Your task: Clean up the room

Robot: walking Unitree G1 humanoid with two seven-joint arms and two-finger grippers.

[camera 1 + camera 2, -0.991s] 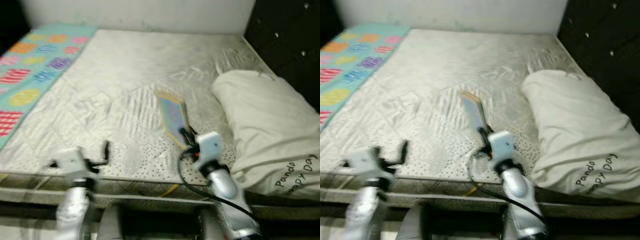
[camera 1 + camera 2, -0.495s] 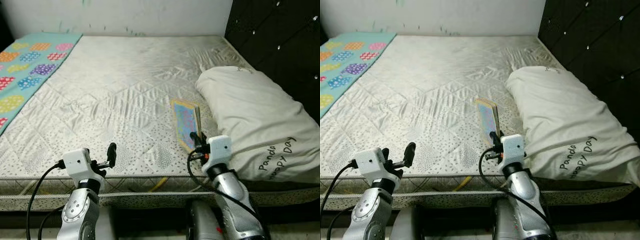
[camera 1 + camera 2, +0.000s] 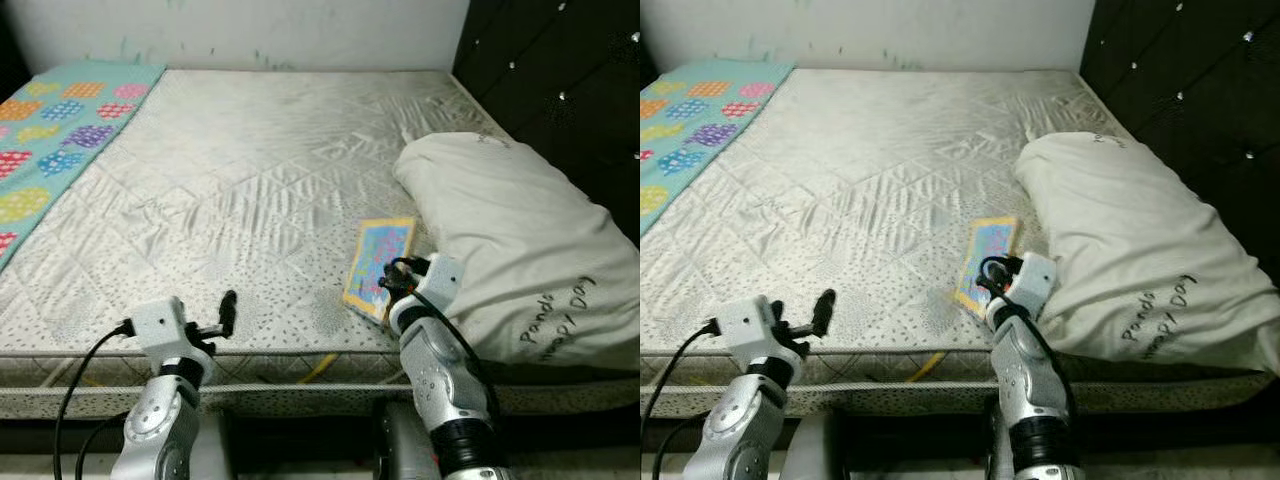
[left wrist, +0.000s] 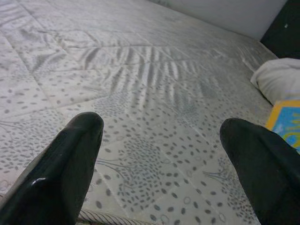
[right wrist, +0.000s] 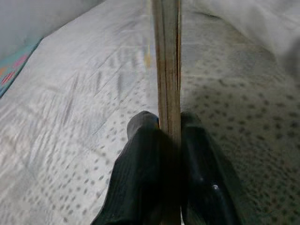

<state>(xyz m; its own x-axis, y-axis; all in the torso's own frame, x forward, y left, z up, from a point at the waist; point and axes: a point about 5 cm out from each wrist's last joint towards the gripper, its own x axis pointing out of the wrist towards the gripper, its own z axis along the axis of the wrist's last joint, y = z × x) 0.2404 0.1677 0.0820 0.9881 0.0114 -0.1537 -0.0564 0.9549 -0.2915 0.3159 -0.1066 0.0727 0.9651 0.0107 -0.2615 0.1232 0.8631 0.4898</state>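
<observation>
From the head views, your right end effector [image 3: 392, 283] pinches the colourful book [image 3: 378, 262] at the bed's [image 3: 250, 170] near edge, beside the pillow [image 3: 510, 240]. Right wrist: fingers [image 5: 140, 140] clamp its spine (tidying underway). Left wrist: left end effector [image 4: 161, 154] spread wide, idle. Next, carry the book off.

Two silver, jointed metal arms. White boxy wrist housings behind the left gripper [image 3: 228, 312] and right gripper [image 3: 392, 284]. Long, glossy black fingers [image 4: 65, 164] with rounded tips. Black cables looping from each wrist along the forearm.
</observation>
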